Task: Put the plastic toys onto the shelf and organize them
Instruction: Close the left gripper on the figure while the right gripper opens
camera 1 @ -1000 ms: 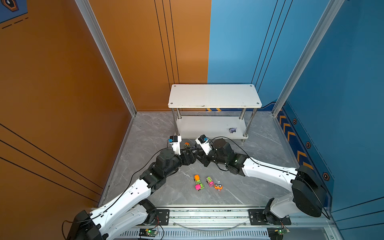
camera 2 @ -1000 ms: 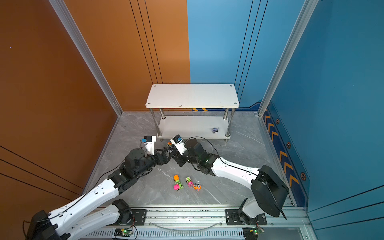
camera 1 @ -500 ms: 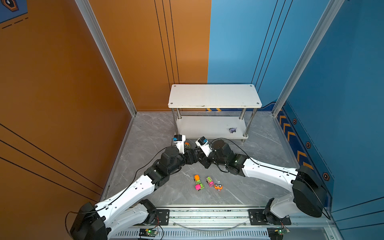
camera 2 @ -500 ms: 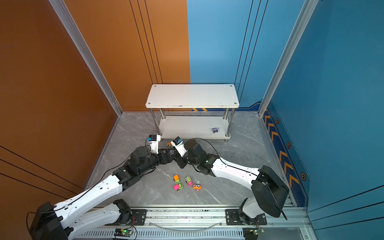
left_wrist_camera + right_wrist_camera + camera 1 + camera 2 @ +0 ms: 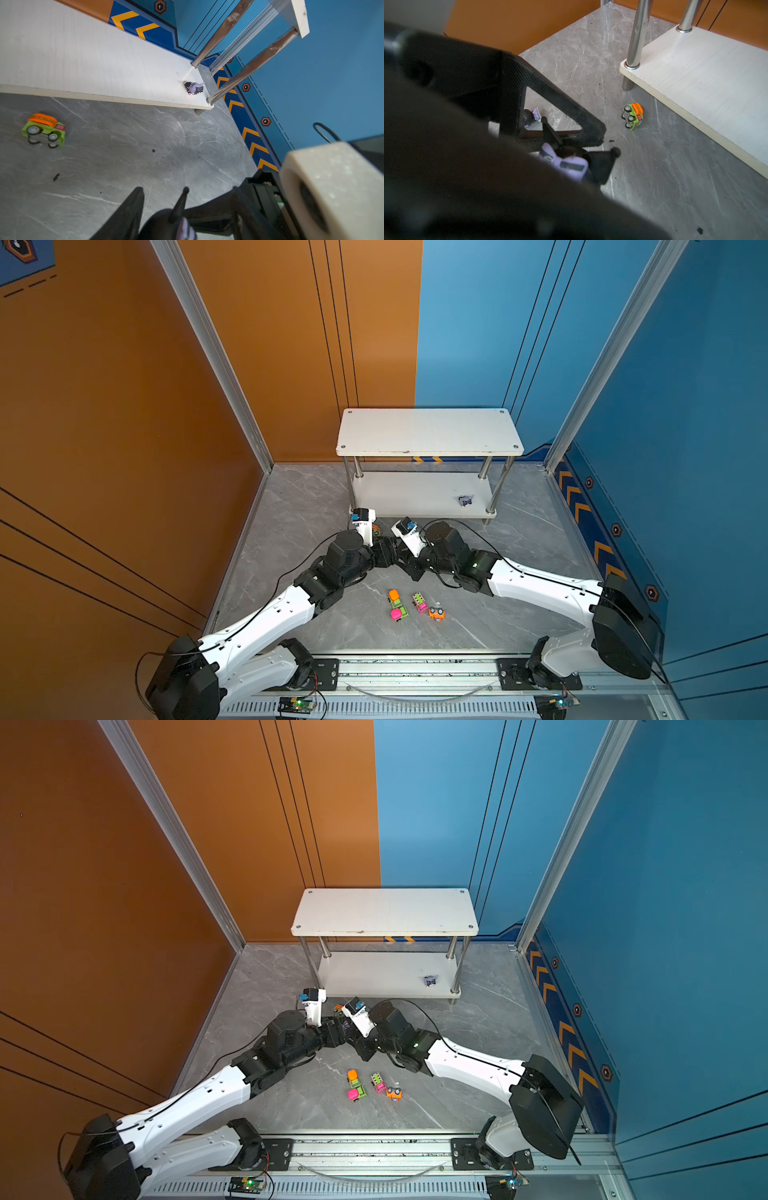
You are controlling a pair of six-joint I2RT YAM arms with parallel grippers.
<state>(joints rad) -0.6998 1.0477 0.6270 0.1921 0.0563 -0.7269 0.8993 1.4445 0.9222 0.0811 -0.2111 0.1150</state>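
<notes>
White boards on chrome posts are being shown as the shelf (image 5: 428,433), standing beyond the fingers at the back of the grey table (image 5: 291,506). The left fingers (image 5: 129,212) and right fingers (image 5: 500,193) are being held tip to tip in front of its lower board. The right fingers are being pressed shut on a black-and-lilac figurine (image 5: 562,164), while the left fingers are being held apart around it, with a gap showing beside one. Four neon cars (image 5: 415,605) are being left clustered on the table behind the fingers, toward the arm bases. A fifth car (image 5: 44,129) is being left on its side between the fingers and the shelf. A second figurine (image 5: 465,500) is being carried by the lower board, right of the fingers, beside a front post. A third figurine (image 5: 530,117) is being left on the table close by the left fingers.
</notes>
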